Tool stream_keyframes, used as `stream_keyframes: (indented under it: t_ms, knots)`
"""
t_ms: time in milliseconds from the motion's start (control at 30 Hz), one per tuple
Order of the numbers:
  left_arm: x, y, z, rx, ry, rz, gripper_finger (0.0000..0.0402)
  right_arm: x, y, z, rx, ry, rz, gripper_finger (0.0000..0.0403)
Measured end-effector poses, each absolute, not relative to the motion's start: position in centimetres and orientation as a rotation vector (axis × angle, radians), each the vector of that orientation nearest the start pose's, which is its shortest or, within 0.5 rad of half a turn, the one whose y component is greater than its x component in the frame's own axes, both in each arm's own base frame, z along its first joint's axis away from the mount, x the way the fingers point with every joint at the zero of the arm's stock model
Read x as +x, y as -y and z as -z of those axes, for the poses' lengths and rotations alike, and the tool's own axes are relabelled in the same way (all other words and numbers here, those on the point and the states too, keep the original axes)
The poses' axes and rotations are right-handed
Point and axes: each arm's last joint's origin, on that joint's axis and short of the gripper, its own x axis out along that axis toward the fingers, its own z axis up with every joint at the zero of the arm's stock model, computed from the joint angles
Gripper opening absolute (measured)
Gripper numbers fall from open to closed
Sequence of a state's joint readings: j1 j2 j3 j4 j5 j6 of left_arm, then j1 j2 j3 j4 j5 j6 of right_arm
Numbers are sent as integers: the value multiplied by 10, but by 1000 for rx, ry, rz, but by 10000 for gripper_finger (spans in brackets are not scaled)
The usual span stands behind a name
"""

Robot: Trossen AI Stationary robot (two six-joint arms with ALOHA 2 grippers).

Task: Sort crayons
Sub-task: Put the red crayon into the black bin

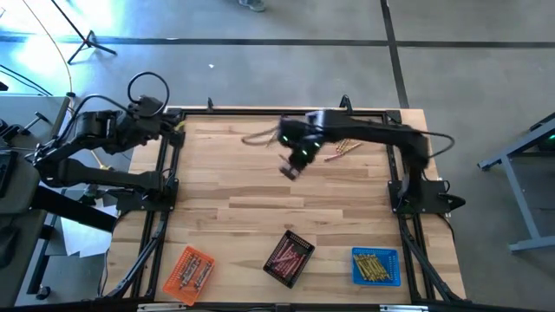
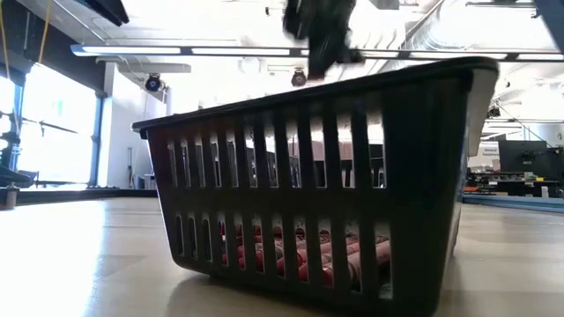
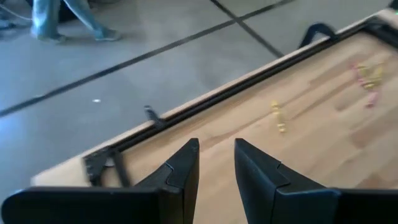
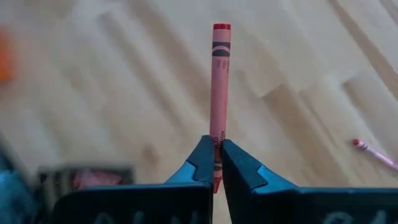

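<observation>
Two arms over wood table; right tool pinches red crayon; left tool parted.

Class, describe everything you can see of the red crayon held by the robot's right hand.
The red crayon is a thin, straight stick in a pinkish-red paper wrapper with dark bands and small print. The right hand is shut on its lower end, one finger on each side, so most of it sticks out beyond the fingertips, its flat end farthest from them. It is lifted above the wooden table, touching nothing else. Another loose crayon lies apart on the wood.
</observation>
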State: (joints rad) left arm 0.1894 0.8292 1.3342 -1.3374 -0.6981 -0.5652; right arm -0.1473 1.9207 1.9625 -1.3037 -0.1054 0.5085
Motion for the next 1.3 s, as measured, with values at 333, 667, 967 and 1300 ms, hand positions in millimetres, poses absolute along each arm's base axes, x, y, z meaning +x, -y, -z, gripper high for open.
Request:
stream_keyframes:
  t_ms: [333,667,967,1300]
  knots:
    - [140,-41,-401,-375,-548,-854,90,326,-87,-362,279,-1277,275,4]
    - [206,-33,-384,-443,-615,-623,90,328,-179,-307,209,-1125,-5,4]
    - [234,-9,-368,-479,-674,-553,90,324,-184,-228,317,-1143,8,4]
    - [248,3,-357,-472,-718,-536,90,326,-174,-195,365,-1059,24,11]
